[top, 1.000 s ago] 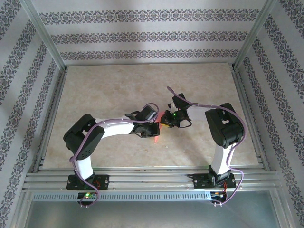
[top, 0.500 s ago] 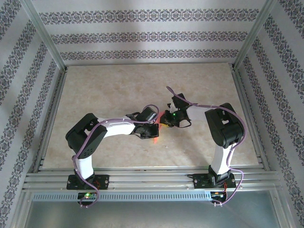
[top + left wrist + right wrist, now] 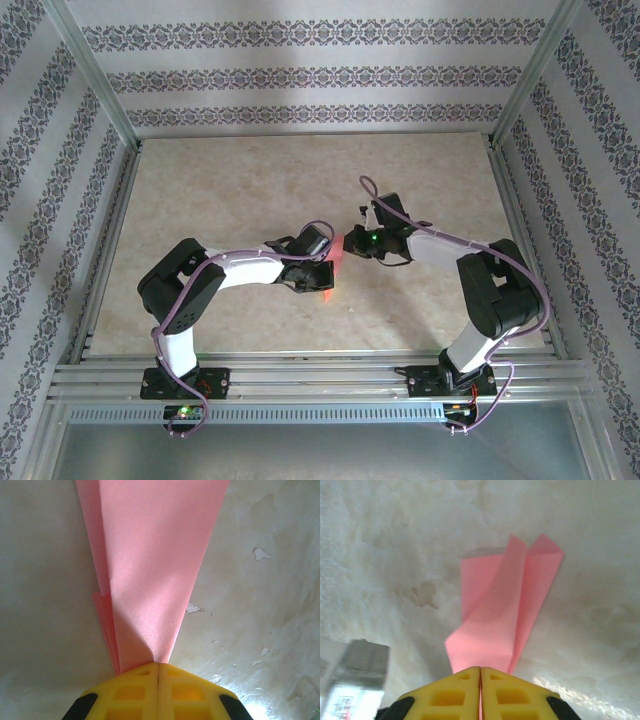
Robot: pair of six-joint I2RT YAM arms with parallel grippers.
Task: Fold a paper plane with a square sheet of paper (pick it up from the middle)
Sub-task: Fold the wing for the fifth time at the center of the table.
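Observation:
The square sheet of paper is folded into a narrow pink paper plane (image 3: 155,555) with layered wings, and it is held by the left gripper only, at the table. In the left wrist view, my left gripper (image 3: 158,664) is shut on the plane's narrow end, yellow fingertips (image 3: 131,692) pressed together. My right gripper (image 3: 480,669) is closing empty above the other end of the plane (image 3: 495,610), whose wings spread away from the jaws. From above, the left gripper (image 3: 322,283) and right gripper (image 3: 352,243) face each other near the table's middle, with a pink strip of the plane (image 3: 340,262) between them.
The beige marbled table (image 3: 250,180) is ringed by aluminium frame rails (image 3: 300,375) and patterned walls. A blurred grey-white part (image 3: 355,680) sits at the lower left of the right wrist view. Open tabletop lies behind and to both sides of the grippers.
The right arm has stretched out, its elbow swinging right and toward the near edge, and its gripper has shifted slightly farther back and closed further above the paper. The left arm has barely moved.

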